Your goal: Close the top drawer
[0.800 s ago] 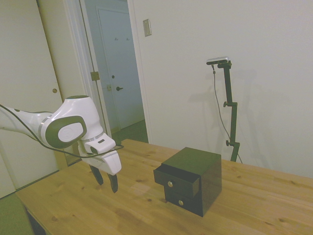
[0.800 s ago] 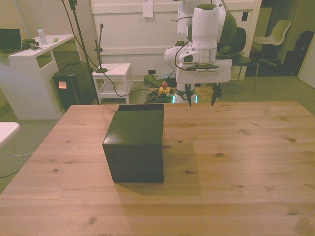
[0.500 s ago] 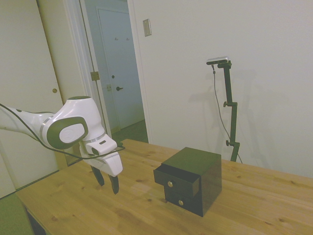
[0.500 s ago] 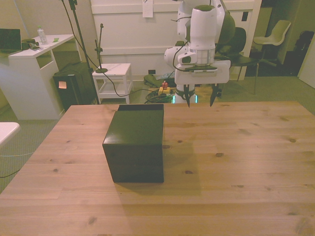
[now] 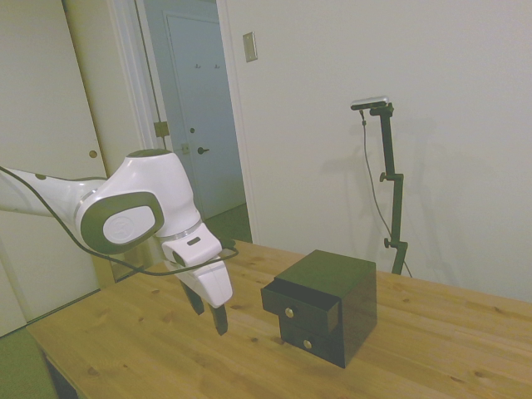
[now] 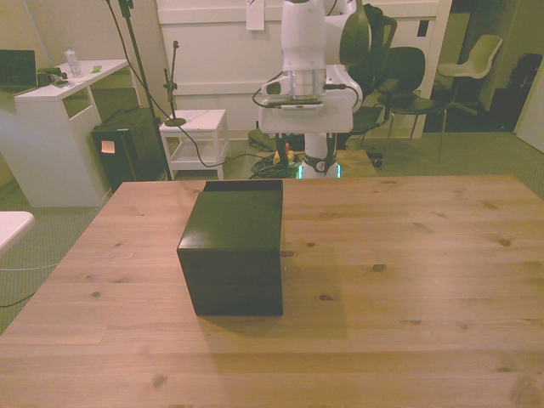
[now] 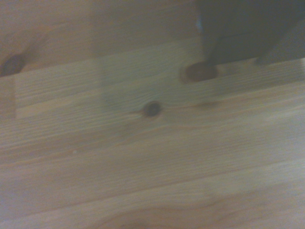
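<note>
The gripper (image 5: pixel 209 311) hangs above the table with its two dark fingers fully parted and nothing between them, pointing down at the boards a little way in front of the cabinet (image 5: pixel 326 304). The top drawer (image 5: pixel 301 307) stands pulled out from the cabinet's face, toward the gripper, its small round brass knob (image 5: pixel 288 312) facing the arm; a lower drawer below it sits flush, showing a matching knob (image 5: pixel 307 343). In the front view only the cabinet's plain back and top show, on the front view's left half of the table (image 6: pixel 425 280), with the arm's white wrist behind it. The drawer looks shallow, rigid and light, so I judge it will slide with little force; its glossy black front is likely slippery, and the cabinet itself seems small enough to skid on the smooth wood if pushed hard. No grasp seems needed: a flat, square press on the drawer front, beside or on the knob and centred so the drawer does not twist, should serve best. The table is pale knotted pine with clear grain, seen blurred in the wrist view, where the dark shape at the edge is the cabinet.
</note>
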